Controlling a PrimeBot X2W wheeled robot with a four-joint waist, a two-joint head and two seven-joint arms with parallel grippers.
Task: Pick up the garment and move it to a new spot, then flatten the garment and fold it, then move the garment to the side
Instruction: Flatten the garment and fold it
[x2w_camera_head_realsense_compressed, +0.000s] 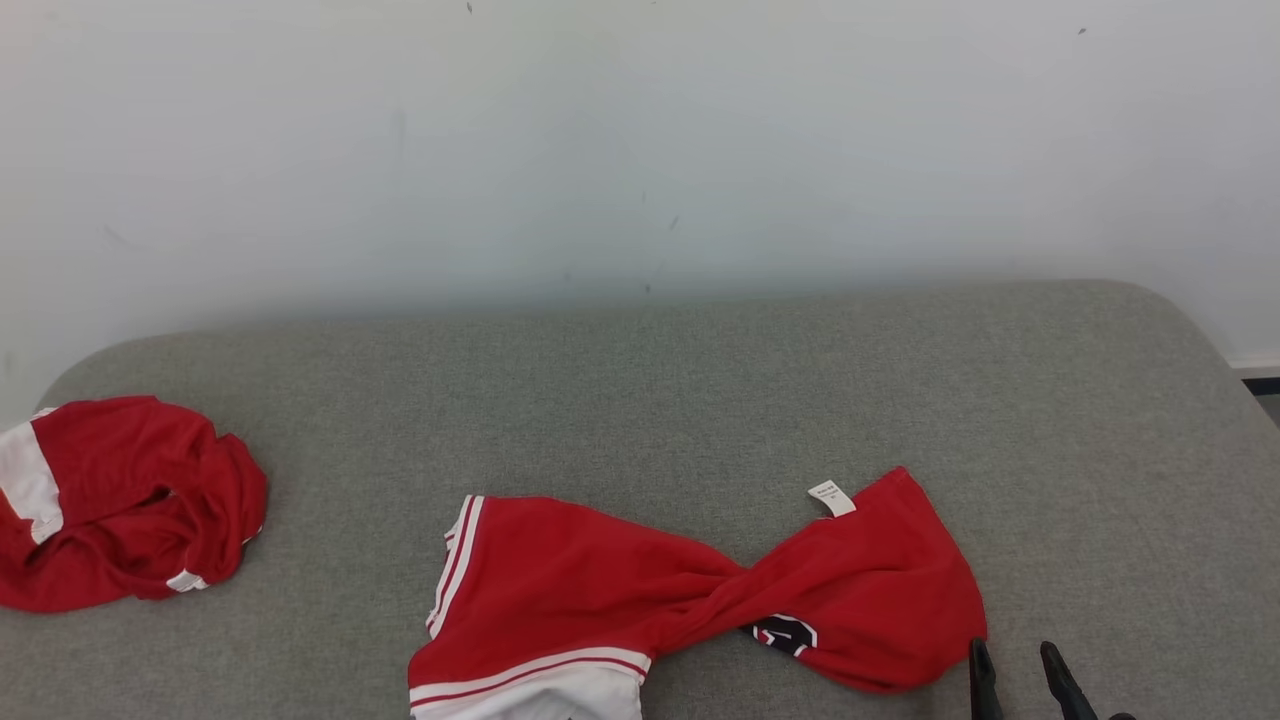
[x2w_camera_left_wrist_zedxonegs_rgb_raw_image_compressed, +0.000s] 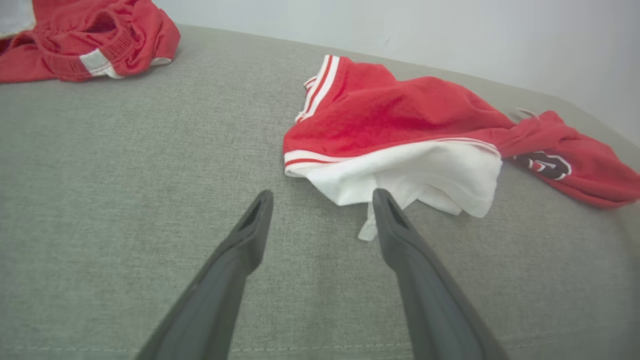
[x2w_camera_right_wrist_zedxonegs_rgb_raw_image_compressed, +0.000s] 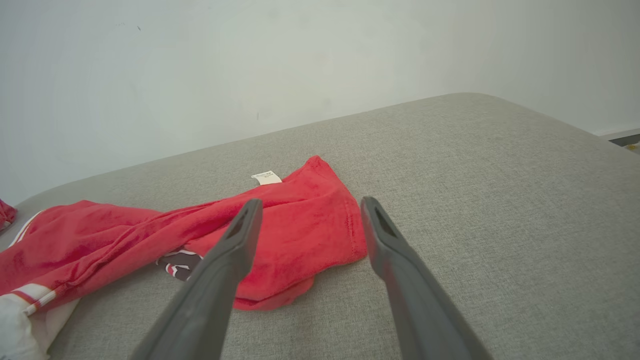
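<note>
A red garment (x2w_camera_head_realsense_compressed: 700, 590) with white-striped trim lies twisted in the middle on the grey cushioned surface (x2w_camera_head_realsense_compressed: 640, 400); it bears a dark logo and a white label. Its white-trimmed end (x2w_camera_left_wrist_zedxonegs_rgb_raw_image_compressed: 415, 175) lies just ahead of my open left gripper (x2w_camera_left_wrist_zedxonegs_rgb_raw_image_compressed: 322, 200), whose right finger (x2w_camera_left_wrist_zedxonegs_rgb_raw_image_compressed: 395, 225) sits by a dangling white strip. The garment's red end (x2w_camera_right_wrist_zedxonegs_rgb_raw_image_compressed: 305, 235) lies ahead of my open right gripper (x2w_camera_right_wrist_zedxonegs_rgb_raw_image_compressed: 310, 207), which points nearly level beside it. In the head view the right gripper (x2w_camera_head_realsense_compressed: 1015, 660) stands at the garment's lower right corner.
A second red and white garment (x2w_camera_head_realsense_compressed: 120, 500) lies crumpled at the surface's far left, also seen in the left wrist view (x2w_camera_left_wrist_zedxonegs_rgb_raw_image_compressed: 85, 40). A pale wall (x2w_camera_head_realsense_compressed: 640, 150) stands behind. Bare grey surface stretches to the right and back.
</note>
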